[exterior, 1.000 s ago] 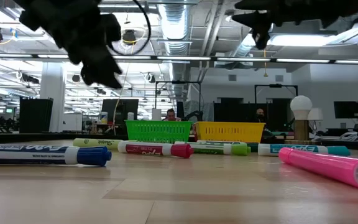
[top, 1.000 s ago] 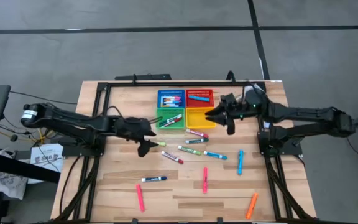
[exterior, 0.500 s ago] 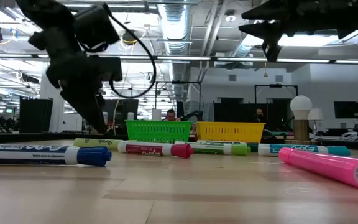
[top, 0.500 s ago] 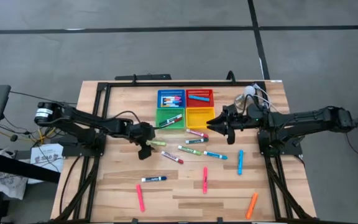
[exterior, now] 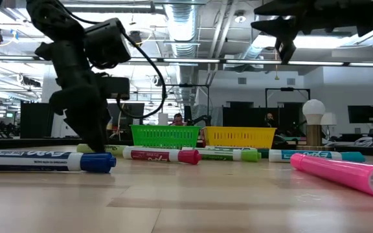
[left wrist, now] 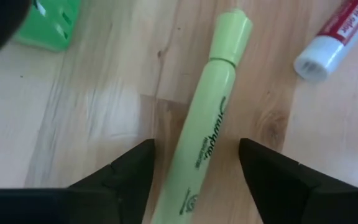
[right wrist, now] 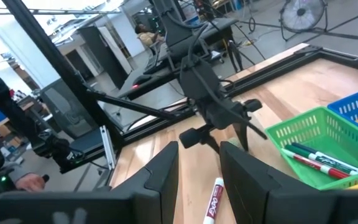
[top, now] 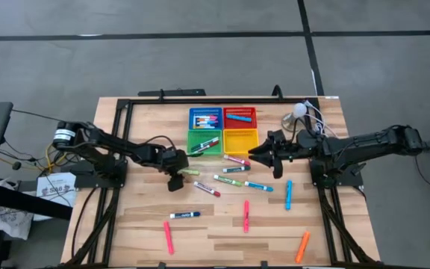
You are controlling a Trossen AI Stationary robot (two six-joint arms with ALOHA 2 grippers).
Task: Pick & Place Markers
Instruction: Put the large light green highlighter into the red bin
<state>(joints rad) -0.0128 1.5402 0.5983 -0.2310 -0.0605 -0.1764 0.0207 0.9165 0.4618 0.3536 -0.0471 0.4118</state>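
A yellow-green highlighter, one of the markers, lies flat on the wooden table just near of the green basket. My left gripper points steeply down over it, open, with one finger on each side of the barrel and a gap on both sides. In the high view this gripper sits at the highlighter's left end. My right gripper hovers raised, just near of the yellow basket, its fingers slightly apart with nothing between them. Several more markers lie scattered toward the near edge.
Blue and red baskets hold markers at the back, and two markers lie inside the green basket. Loose markers include pink, green, teal, blue and orange. A red-capped marker lies near the highlighter.
My left gripper has come down to the table and tipped more steeply downward, ending astride the yellow-green highlighter. My right gripper has drawn back from over the yellow basket toward the table's near edge, staying raised.
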